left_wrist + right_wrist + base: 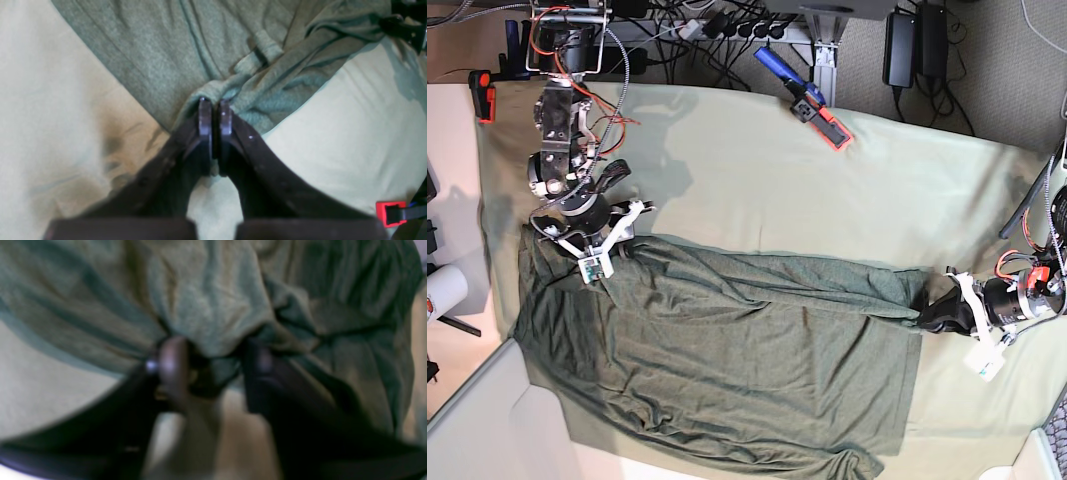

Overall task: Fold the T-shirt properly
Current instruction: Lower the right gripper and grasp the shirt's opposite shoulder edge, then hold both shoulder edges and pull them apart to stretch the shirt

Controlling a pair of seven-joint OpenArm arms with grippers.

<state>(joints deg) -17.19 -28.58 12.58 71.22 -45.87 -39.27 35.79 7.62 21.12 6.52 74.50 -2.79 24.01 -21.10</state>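
Even lighting (right wrist view blurred).

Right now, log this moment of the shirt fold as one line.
phase: mid-fold | left gripper: shut on T-shirt edge | right gripper: on bunched fabric, closure unclear | T-shirt: wrinkled, spread on table cloth

- Bare table cloth (757, 190) lies open behind the T-shirt (727, 360), wide enough for either arm to pass.
- A blue and red clamp (812, 100) sits at the far edge, and cables (717, 30) lie beyond it.
- The near-right cloth corner beside the left gripper (927, 318) is free.
- The right gripper (599, 262) blocks the shirt's far-left corner.
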